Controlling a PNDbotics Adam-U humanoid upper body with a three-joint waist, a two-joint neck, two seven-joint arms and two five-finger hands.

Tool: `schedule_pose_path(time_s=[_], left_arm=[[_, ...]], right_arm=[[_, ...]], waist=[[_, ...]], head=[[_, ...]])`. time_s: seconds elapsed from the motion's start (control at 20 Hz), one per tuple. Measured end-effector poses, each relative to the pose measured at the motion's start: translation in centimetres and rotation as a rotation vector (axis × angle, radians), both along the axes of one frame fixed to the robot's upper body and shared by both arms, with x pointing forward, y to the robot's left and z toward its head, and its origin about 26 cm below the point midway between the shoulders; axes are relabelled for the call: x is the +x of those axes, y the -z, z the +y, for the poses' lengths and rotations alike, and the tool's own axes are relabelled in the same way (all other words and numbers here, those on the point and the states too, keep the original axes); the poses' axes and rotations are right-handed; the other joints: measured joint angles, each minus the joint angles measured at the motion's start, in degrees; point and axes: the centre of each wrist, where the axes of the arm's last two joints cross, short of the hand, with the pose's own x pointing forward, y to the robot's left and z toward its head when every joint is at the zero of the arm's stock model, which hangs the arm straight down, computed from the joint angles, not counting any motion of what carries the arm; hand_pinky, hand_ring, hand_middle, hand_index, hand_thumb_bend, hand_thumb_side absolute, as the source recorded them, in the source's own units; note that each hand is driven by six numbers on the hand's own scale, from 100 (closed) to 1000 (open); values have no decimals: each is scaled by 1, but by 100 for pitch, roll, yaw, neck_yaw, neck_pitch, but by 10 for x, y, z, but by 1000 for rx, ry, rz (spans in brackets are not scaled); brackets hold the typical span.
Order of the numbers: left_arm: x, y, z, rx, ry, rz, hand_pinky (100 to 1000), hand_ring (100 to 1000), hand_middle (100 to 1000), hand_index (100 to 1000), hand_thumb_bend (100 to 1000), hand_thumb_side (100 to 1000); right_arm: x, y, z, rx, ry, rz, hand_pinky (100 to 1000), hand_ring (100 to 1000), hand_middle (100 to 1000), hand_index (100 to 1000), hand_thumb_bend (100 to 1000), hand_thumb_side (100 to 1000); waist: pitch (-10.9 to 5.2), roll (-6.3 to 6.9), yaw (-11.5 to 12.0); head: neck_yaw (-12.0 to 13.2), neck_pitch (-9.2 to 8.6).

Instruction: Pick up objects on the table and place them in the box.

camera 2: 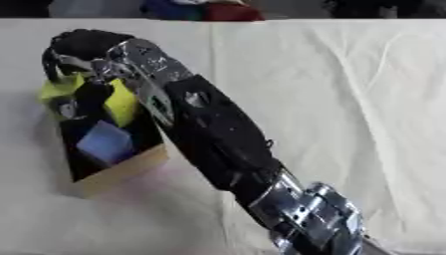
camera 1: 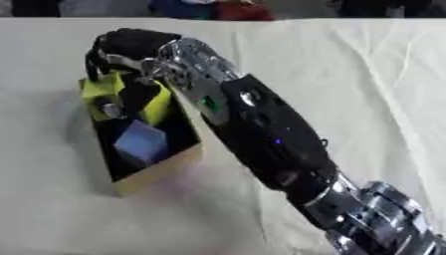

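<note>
A cardboard box (camera 1: 161,172) with a dark inside stands on the left of the table. In it lie a pale blue cube (camera 1: 139,142) and two yellow blocks (camera 1: 104,88) at the far end. My right arm crosses from the lower right to the box. My right hand (camera 1: 131,44) hangs over the box's far end, its black fingers (camera 1: 92,63) curled down onto the top of one yellow block. The arm hides the box's right wall. No left hand shows.
A white cloth (camera 1: 348,74) covers the table, creased on the right. Dark, blue and red shapes (camera 1: 218,9) line the far edge beyond the table.
</note>
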Motion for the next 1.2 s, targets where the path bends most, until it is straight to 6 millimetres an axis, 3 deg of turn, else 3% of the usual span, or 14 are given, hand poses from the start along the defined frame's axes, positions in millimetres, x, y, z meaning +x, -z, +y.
schedule_pose_path(time_s=[0.5, 0.6, 0.65, 0.75, 0.95, 1.2], left_arm=[[0, 0, 0, 0, 1, 1, 589, 659, 786, 802, 100, 667], [0, 0, 0, 1, 1, 2, 590, 659, 786, 802, 100, 667], [0, 0, 0, 1, 1, 2, 590, 659, 787, 802, 100, 667], [0, 0, 0, 1, 1, 3, 590, 659, 787, 802, 100, 668], [0, 0, 0, 2, 1, 4, 589, 658, 787, 802, 100, 668], [0, 0, 0, 3, 2, 6, 589, 658, 787, 802, 100, 668]], right_arm=[[5, 20, 3, -36, 8, -37, 706, 740, 396, 464, 100, 416], [6, 21, 3, -39, 0, -39, 740, 782, 504, 544, 100, 441], [6, 22, 3, -42, -6, -39, 761, 822, 596, 649, 103, 468], [5, 22, 3, -49, -22, -30, 782, 865, 702, 746, 131, 486], [2, 13, 3, -40, -51, -36, 815, 912, 771, 805, 163, 508], [-3, -4, -2, -16, -58, -70, 833, 932, 792, 820, 187, 527]], waist=[[1, 11, -2], [1, 11, -4], [1, 11, -5], [2, 10, -8], [2, 3, -13], [2, -3, -21]], head=[[-3, -2], [-3, -2], [-3, -2], [-3, -2], [-3, -2], [-4, -4]])
